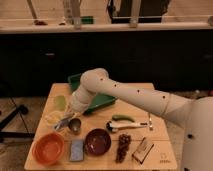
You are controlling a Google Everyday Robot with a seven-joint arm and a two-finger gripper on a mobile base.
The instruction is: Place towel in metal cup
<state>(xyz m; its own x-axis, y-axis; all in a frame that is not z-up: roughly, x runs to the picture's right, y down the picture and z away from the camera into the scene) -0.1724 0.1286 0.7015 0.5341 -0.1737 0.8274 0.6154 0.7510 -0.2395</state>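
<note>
Dim, warm indoor light with a yellow-orange cast overall. The wooden table (160, 131) is the brightest zone, lit from above. The wall behind it goes near-black, and the strip along the top is paler. The white arm (140, 96) catches light on its upper side and its underside is dark. The gripper (65, 122) is well above the table's left, just beside the metal cup (75, 125), in the arm's shade. There's a faint glint on the cup rim and short, soft shadows under the orange bowl (48, 148).
</note>
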